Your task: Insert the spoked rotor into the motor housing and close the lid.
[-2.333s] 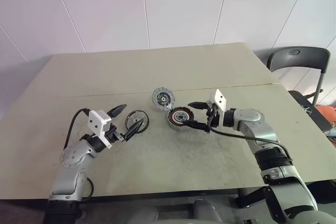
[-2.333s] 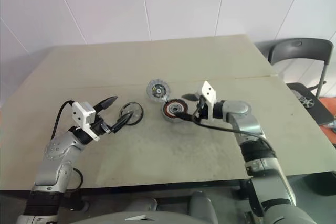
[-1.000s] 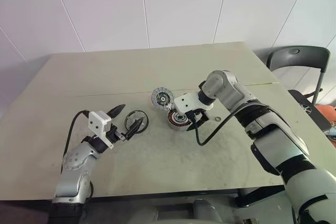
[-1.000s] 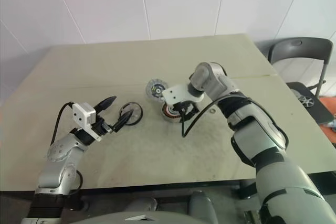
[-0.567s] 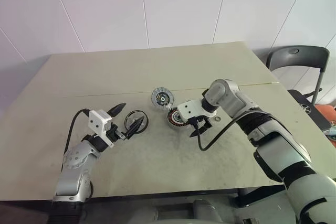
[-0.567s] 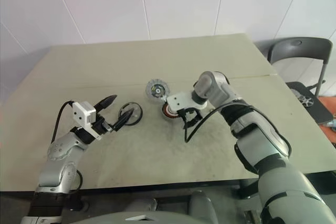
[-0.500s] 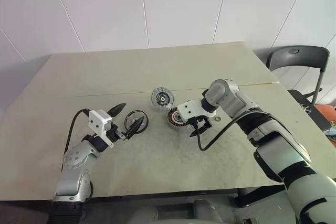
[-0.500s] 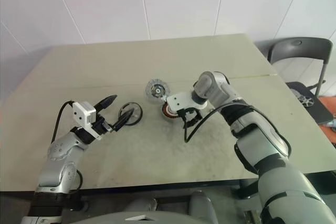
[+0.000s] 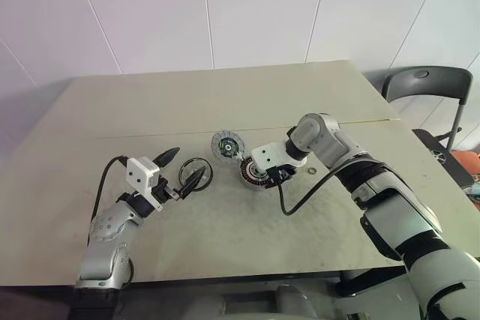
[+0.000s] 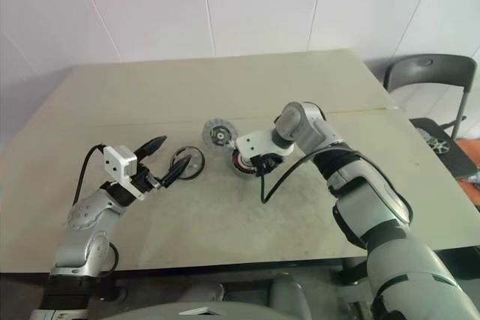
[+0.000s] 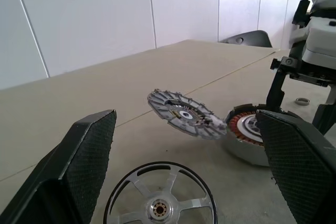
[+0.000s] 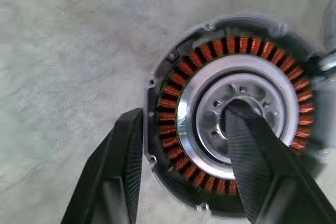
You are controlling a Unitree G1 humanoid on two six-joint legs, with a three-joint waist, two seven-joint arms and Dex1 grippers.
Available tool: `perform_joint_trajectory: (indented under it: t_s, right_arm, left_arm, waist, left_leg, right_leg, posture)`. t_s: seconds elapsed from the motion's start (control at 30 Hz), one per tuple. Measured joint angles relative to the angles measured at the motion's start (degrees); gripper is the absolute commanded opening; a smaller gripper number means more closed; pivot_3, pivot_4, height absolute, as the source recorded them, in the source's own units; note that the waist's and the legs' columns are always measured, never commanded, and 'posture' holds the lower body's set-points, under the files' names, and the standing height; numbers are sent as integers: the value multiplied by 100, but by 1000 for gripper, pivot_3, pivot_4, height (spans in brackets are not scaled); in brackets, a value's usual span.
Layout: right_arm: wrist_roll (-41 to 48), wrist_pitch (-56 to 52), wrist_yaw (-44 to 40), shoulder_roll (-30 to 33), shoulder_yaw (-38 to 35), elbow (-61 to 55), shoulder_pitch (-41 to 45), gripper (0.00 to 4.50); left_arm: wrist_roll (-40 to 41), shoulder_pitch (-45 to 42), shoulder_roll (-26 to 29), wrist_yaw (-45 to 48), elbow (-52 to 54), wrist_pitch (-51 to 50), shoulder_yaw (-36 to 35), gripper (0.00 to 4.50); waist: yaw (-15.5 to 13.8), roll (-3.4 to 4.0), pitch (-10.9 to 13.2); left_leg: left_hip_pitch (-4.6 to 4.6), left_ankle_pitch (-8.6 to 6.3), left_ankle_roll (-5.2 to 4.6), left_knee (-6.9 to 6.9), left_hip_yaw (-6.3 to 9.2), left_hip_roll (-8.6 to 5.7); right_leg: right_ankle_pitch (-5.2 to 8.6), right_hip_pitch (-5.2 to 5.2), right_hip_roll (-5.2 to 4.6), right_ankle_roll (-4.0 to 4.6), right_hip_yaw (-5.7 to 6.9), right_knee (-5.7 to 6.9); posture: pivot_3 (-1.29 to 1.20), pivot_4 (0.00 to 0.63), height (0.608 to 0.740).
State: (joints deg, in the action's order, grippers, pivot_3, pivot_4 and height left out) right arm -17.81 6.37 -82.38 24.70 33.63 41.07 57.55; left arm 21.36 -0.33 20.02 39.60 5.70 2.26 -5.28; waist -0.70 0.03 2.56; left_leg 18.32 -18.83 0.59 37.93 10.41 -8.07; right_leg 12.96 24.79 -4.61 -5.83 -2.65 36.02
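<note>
The spoked rotor (image 9: pixel 195 172) lies flat on the table, just ahead of my open left gripper (image 9: pixel 182 170), between its fingers (image 11: pixel 89 156) and untouched. To its right stands the motor housing (image 9: pixel 253 172), copper windings up. My right gripper (image 12: pixel 184 114) points down onto it. One finger is against the outside of the rim and the other rests on the grey centre hub, so it is shut across one side of the winding ring (image 12: pixel 173 103). The lid (image 9: pixel 226 144) sits just behind, tilted, with its edge at the motor housing (image 11: pixel 247 129).
A small metal washer (image 9: pixel 310 171) lies on the table right of the housing. A seam crosses the tabletop (image 9: pixel 112 136) behind the parts. A dark chair (image 9: pixel 427 88) stands off the table's far right corner.
My right gripper's fingers have narrowed from wide open onto the housing's side. The lid has shifted a little to the left. The left arm and the rotor have stayed put.
</note>
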Motion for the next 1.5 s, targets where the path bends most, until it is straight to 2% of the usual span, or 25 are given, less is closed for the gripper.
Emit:
perform_joint_trajectory:
  t_s: [0.2,0.43,0.6,0.87,1.0,1.13,1.27,1.37,1.5]
  right_arm:
    - [3,-73,-46,21,-20,-140,-64,1908]
    - [246,-534,-713,194,-26,-1223,-468,1908]
    - [292,-753,-854,339,-23,-1803,-729,1908]
    - [360,-808,-602,253,-15,-1701,-814,4475]
    - [761,-1200,-686,236,-232,-1706,-905,4475]
    - [1593,-1883,-752,232,-944,-1682,-1002,4475]
    - [1921,-2215,-92,290,-1711,-873,-947,4475]
    - [1919,-2209,312,542,-2008,-135,-1058,4475]
    - [1935,-1775,868,594,-2391,742,-1357,4475]
  left_arm:
    - [0,2,-2,-10,0,0,1,4500]
    - [-1,4,-7,-16,-1,3,0,4500]
    - [-1,2,-18,-16,-1,8,1,4500]
    - [-11,-5,-28,-23,-5,58,-1,4500]
    - [-14,-5,-35,-34,-4,65,0,4500]
    - [-13,21,-34,-47,-4,79,-5,4500]
    - [-13,26,-35,-71,-3,86,-4,4500]
    - [-12,26,-35,-72,-3,87,-4,4500]
    - [-11,-10,-35,-35,-8,87,-1,4500]
  waist:
    - [-8,-2,-2]
    - [-14,-2,-2]
    - [-17,-3,-2]
    - [-16,-7,-4]
    - [-16,-8,-5]
    - [-19,-8,-4]
    - [-37,-8,-5]
    - [-91,-9,-5]
    - [-109,-7,-4]
  left_leg:
    - [-3,-8,-14,0,-4,5]
    - [4,-7,-3,0,-6,5]
    - [3,-13,-14,1,-6,5]
    - [-1,-13,-14,6,-7,5]
    - [-2,-13,-14,7,-7,7]
    - [0,-13,-15,7,-7,7]
    - [0,-14,-15,7,-8,6]
    - [0,-14,-15,6,-10,7]
    - [0,-14,-15,4,-22,10]
  right_leg:
    - [-3,1,6,5,-4,6]
    - [-3,5,4,4,-4,-3]
    - [-3,5,4,4,-4,-2]
    - [-4,-1,5,6,-4,1]
    - [-7,-2,6,10,-4,3]
    - [-7,-2,6,9,-4,0]
    - [-7,-3,5,10,-3,-2]
    - [-7,-2,4,10,-4,-3]
    - [-7,1,5,10,-10,-4]
  posture:
    - [0,0,740]
    - [0,0,740]
    - [0,0,740]
    - [0,0,740]
    - [0,0,740]
    - [0,0,740]
    - [0,0,740]
    - [0,0,740]
    - [0,0,740]
